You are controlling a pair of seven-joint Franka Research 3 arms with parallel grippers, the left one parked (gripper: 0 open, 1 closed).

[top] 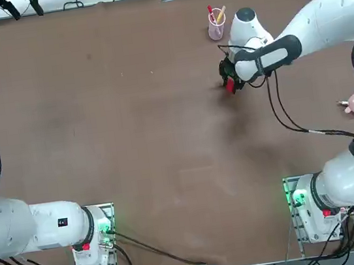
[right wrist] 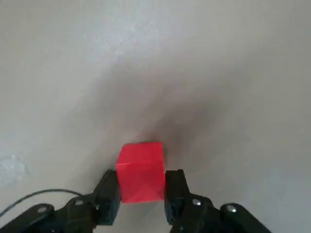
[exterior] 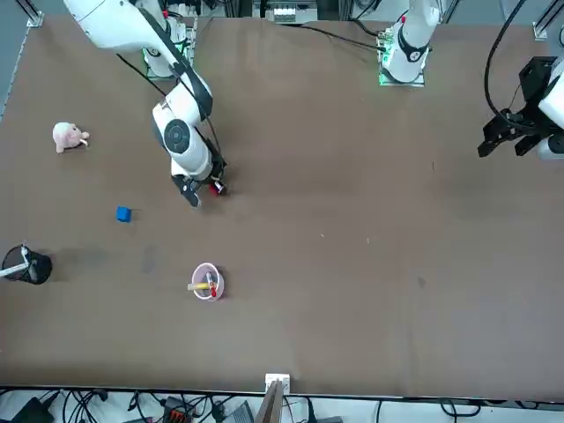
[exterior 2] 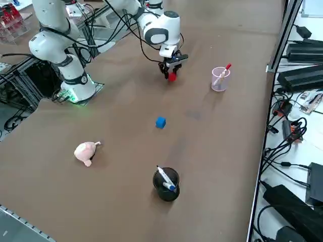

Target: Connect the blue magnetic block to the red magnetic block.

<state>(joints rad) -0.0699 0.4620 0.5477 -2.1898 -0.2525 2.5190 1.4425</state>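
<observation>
My right gripper [right wrist: 141, 187] is shut on the red magnetic block [right wrist: 141, 170], a small bright-red cube squeezed between both fingers down at the table surface. The same gripper [top: 230, 84] and red block [top: 230, 86] show in the top view near the far right of the table, and again as the gripper [exterior 2: 170, 74] with the red block [exterior 2: 172, 76] in the right side view. The blue magnetic block [exterior 2: 160, 122] lies alone on the table, well apart from the gripper toward the robot's right. From the front, this blue block [exterior: 123, 213] sits left of the red block [exterior: 214, 189].
A pink cup [top: 216, 27] holding pens stands just beyond the gripper. A black pen holder [exterior 2: 166, 184] and a pink plush toy [exterior 2: 86, 152] sit on the right side of the table. Cables trail from the arm over the table.
</observation>
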